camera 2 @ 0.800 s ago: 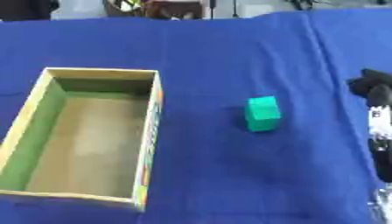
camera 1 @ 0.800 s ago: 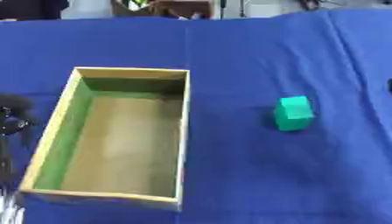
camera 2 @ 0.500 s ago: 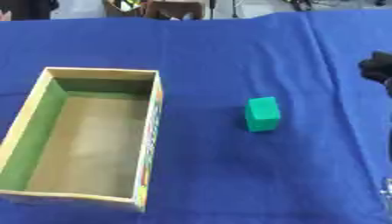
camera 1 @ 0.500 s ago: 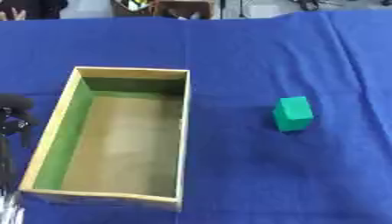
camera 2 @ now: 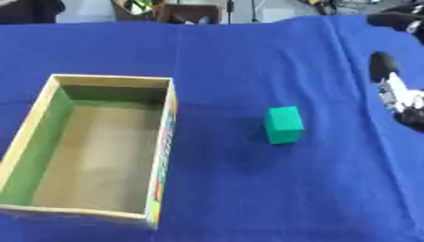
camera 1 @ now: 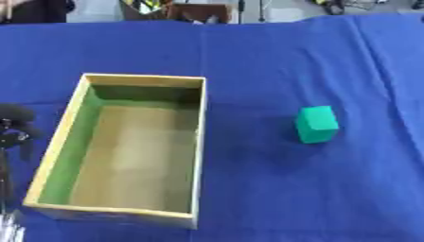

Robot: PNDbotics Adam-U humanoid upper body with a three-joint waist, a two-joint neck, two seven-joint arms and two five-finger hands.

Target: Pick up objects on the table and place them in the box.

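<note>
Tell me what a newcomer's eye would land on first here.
The open wooden box with green inner walls, empty, lies at the left of the blue cloth-covered table. A small green block stands alone to its right. The robot's right hand shows at the right edge, apart from the block.

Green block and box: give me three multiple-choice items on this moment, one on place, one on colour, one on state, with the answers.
1. Where does the green block lie?
A. inside the box
B. on the blue cloth, to the right of the box
C. in a robot hand

2. What colour is the inner side wall of the box?
A. green
B. red
C. white

3. What is inside the box?
A. the block
B. two blocks
C. nothing that shows

Answers: 1 B, the block sits on the blue cloth apart from the box; 2 A, the left inner wall is green; 3 C, only its bare brown floor shows. The right robot hand is at the right edge, touching neither.
</note>
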